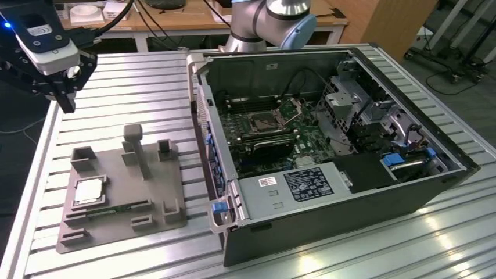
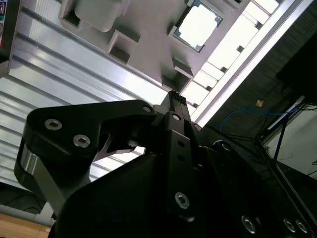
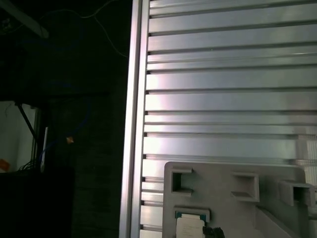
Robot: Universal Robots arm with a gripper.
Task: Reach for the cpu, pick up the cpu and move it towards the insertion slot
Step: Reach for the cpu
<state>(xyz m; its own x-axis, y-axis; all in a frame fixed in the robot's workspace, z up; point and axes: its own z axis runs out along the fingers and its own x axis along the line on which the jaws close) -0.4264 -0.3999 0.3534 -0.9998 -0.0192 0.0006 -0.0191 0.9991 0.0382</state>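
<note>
The cpu (image 1: pixel 89 190) is a small square chip with a shiny silver top, lying flat in a recess of the grey plastic tray (image 1: pixel 155 192) at the exterior view's left. It also appears as the cpu (image 2: pixel 199 25) in the second wrist view and the cpu (image 3: pixel 191 226) in the first wrist view. My gripper (image 1: pixel 68 104) hangs well above the table, beyond the tray's far end and clear of the chip. Its black body (image 2: pixel 148 163) takes up much of the second wrist view. The insertion slot (image 1: pixel 263 122) sits on the motherboard inside the open computer case, its metal bracket (image 1: pixel 294 107) hinged up.
The open computer case (image 1: pixel 326 197) stands to the exterior view's right of the tray, its near wall (image 1: pixel 205 145) rising between the tray and the motherboard. Several upright posts (image 1: pixel 133 142) stand on the tray. The slatted table's edge (image 3: pixel 132 124) runs close to the gripper.
</note>
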